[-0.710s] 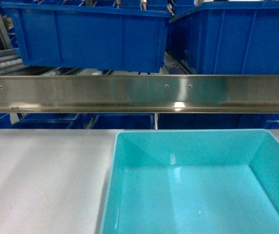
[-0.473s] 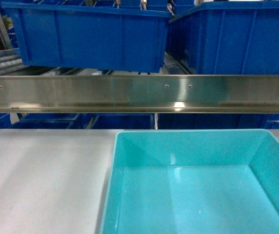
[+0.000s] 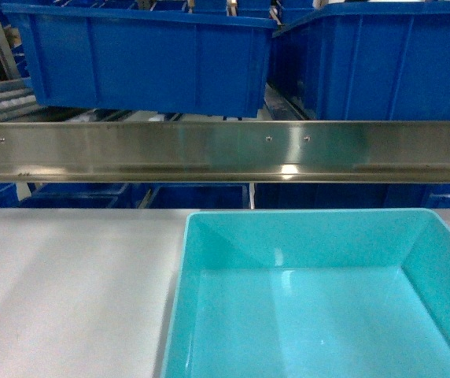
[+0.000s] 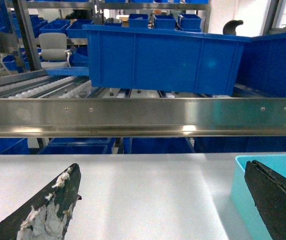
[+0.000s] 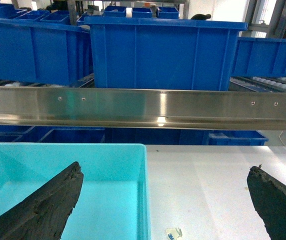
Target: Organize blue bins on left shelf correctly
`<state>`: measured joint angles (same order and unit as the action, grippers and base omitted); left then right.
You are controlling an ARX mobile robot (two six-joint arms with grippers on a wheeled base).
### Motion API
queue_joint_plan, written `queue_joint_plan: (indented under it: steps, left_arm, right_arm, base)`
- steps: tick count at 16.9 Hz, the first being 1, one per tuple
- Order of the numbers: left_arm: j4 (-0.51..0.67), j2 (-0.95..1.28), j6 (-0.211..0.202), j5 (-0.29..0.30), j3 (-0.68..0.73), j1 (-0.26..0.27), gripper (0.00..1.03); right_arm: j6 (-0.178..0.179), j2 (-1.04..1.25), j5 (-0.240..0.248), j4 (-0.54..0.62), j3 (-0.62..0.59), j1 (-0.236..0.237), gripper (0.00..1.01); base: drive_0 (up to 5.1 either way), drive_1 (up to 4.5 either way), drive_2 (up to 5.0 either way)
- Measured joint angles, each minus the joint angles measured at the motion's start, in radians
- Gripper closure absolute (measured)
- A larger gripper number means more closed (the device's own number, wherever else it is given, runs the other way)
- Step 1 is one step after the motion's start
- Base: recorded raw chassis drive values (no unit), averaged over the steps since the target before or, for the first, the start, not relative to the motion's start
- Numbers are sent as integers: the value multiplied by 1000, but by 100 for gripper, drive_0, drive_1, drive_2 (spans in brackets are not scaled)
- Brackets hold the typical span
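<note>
On the pale grey tabletop [image 3: 68,291], in front of the rack: one turquoise bin [image 3: 319,315], glossy, tapered walls, lipped rim, upright. Contents: none visible.

Left shelf [image 3: 225,151]: steel front rail across all views, roller tracks [image 4: 38,87] behind it. Upper tier holds dark royal-blue ribbed bins [image 3: 142,55]; their insides are not visible from these angles. More dark blue bins sit on the tier below the rail.

Left gripper [image 4: 153,200]: fingers spread wide, holding nothing, held back from the turquoise bin.

Right gripper [image 5: 163,200]: fingers spread wide, holding nothing, held back from the bin.

Progress, as judged: early. The turquoise bin is not yet grasped, lifted or shelved.
</note>
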<state>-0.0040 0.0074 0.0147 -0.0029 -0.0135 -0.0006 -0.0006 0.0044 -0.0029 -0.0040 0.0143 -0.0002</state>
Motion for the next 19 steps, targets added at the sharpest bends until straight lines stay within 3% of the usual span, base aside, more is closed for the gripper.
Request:
queue_joint_plan:
  steps: [13, 15, 17, 19]
  left_arm:
    - [3, 1, 0, 1, 0, 0, 5]
    - [71, 40, 2, 19, -1, 8, 5]
    - [205, 160, 11, 55, -18, 14, 5]
    - [304, 287, 14, 53, -41, 0, 5]
  right_arm:
    - [1, 6, 6, 14, 0, 4, 3]
    - [4, 58, 53, 108, 1, 37, 3]
    - [8, 188, 128, 241, 11, 103, 3]
    - [8, 317, 164, 350, 19, 146, 3]
  base:
    - [0, 0, 0]
    - [0, 0, 0]
    - [0, 0, 0]
    - [0, 0, 0]
